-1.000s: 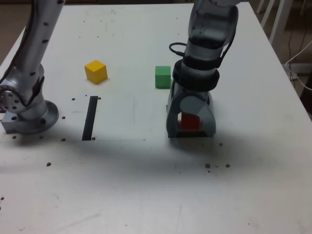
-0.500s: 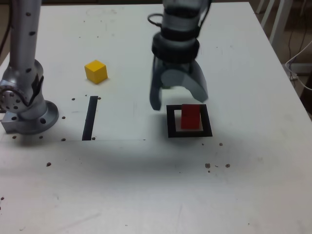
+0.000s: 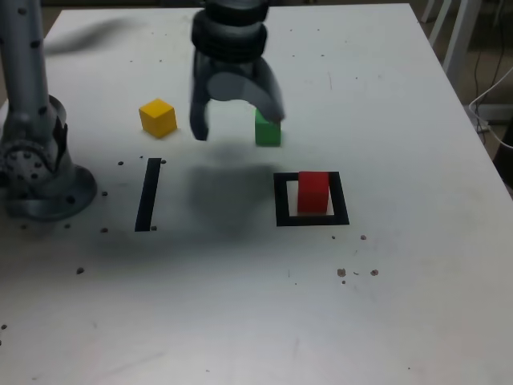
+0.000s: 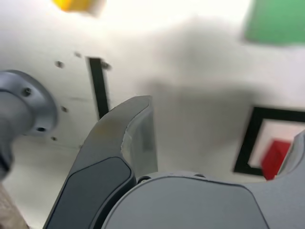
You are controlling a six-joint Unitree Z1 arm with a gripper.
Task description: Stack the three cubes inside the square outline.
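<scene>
The red cube (image 3: 313, 192) stands inside the square outline (image 3: 280, 199) at the exterior view's centre right; both show in the wrist view as the red cube (image 4: 276, 158) and the square outline (image 4: 247, 144). The green cube (image 3: 268, 131) lies behind the outline, partly covered by one finger. The yellow cube (image 3: 157, 117) sits farther to the exterior view's left. My gripper (image 3: 238, 126) hangs open and empty above the table between the yellow and green cubes. The wrist view catches blurred parts of the green cube (image 4: 281, 21) and the yellow cube (image 4: 76, 4).
A narrow black strip (image 3: 148, 193) lies on the white table (image 3: 240, 305) at the exterior view's left. The arm's metal base (image 3: 36, 172) stands at the left edge. Small dark specks dot the table. A white chair frame (image 3: 461, 32) stands beyond the right edge.
My gripper, already open, left the red cube inside the outline, rose and moved back and to the exterior view's left, now over the gap between yellow and green cubes.
</scene>
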